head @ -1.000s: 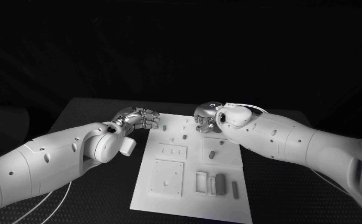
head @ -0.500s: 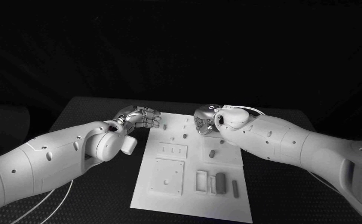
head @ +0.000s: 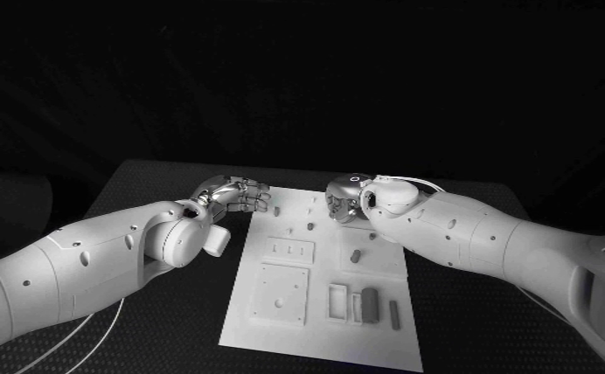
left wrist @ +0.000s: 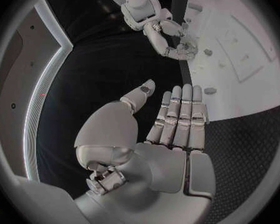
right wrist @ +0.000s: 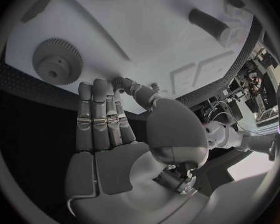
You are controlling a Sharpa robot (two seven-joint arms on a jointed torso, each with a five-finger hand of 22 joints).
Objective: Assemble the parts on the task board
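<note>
Task board between two empty hands

Task board (head: 284, 304) lies mid-table (head: 151, 190), small parts (head: 356, 257) on it. Left hand (head: 236, 194) hovers at its far left corner, fingers straight, holding nothing. Right hand (head: 343, 197) hangs over the far edge near a gear (right wrist: 57, 60), fingers curled, empty.

We see a dim scene with darkness beyond twelve o'clock; the task board (head: 322, 304) glows pale, and wrist views bend edges.

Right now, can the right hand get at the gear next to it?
Probably yes. The right hand is partly open, holds nothing, and its fingers lie just short of the gear, with bare board between.
</note>
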